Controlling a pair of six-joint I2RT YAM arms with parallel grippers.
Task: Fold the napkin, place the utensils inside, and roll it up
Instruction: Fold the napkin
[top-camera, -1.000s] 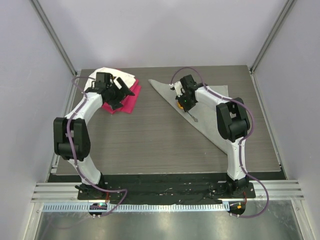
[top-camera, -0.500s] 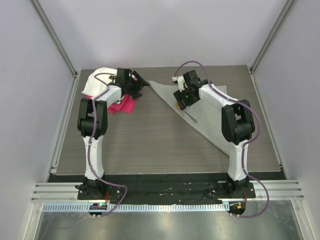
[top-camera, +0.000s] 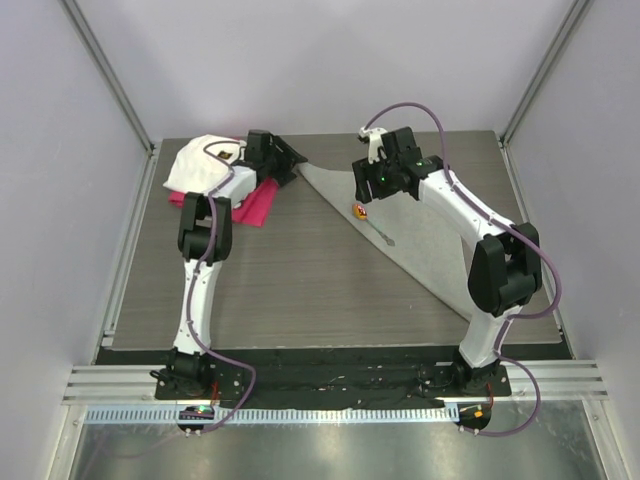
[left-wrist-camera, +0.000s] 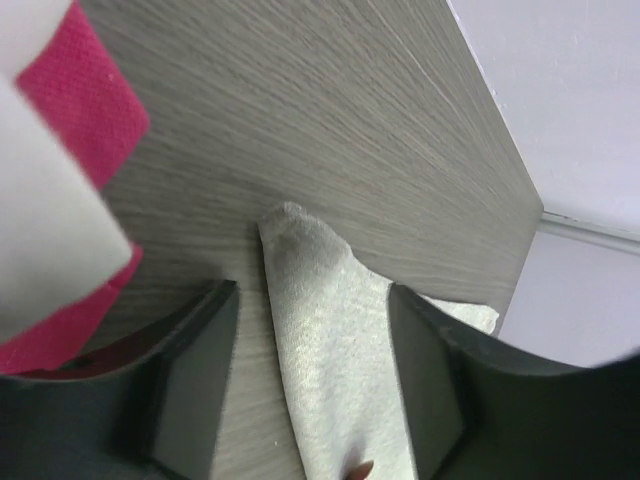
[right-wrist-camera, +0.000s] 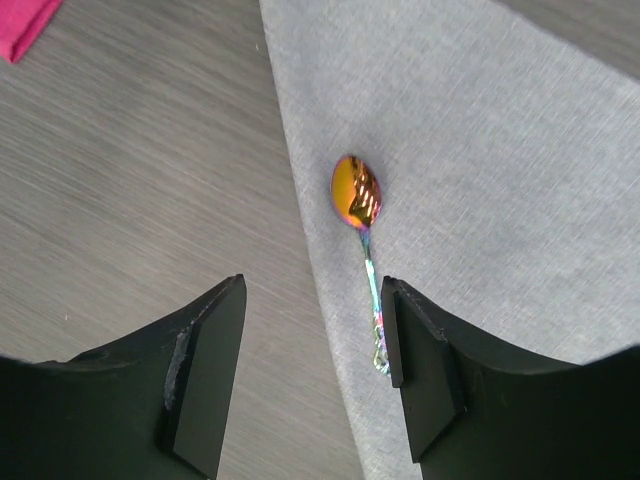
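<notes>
a wood-grain table (top-camera: 300, 290) is seen from above, with a robot arm mounted at each near corner.

the napkin (top-camera: 420, 245), a light grey cloth, is laid flat on the right half of the table. it is folded into a large triangle, with the long edge running from the far middle of the table down to the near right. part of it is covered from above by the right arm (top-camera: 470, 215), which is stretched over it.

the left arm (top-camera: 200, 260) is reached out to the far side of the table. beside it, at the far left, a crumpled white cloth (top-camera: 195, 165) is laid partly over a folded pink cloth (top-camera: 255, 205).

the left gripper (left-wrist-camera: 312, 292) is set low at the napkin's far left corner. its fingers are held apart, and the pointed corner of the cloth is seen between them, not yet pinched.

the right gripper (right-wrist-camera: 315, 290) is held above the napkin with its fingers spread apart, and nothing is gripped in it.

the spoon (right-wrist-camera: 368, 270) is laid on the napkin, just inside the long edge. an orange-gold bowl is pointed toward the far side, and a thin stem with a rainbow sheen is pointed toward the near side. in the right wrist view the spoon is seen beneath the gap between the fingers, touched by neither.
</notes>
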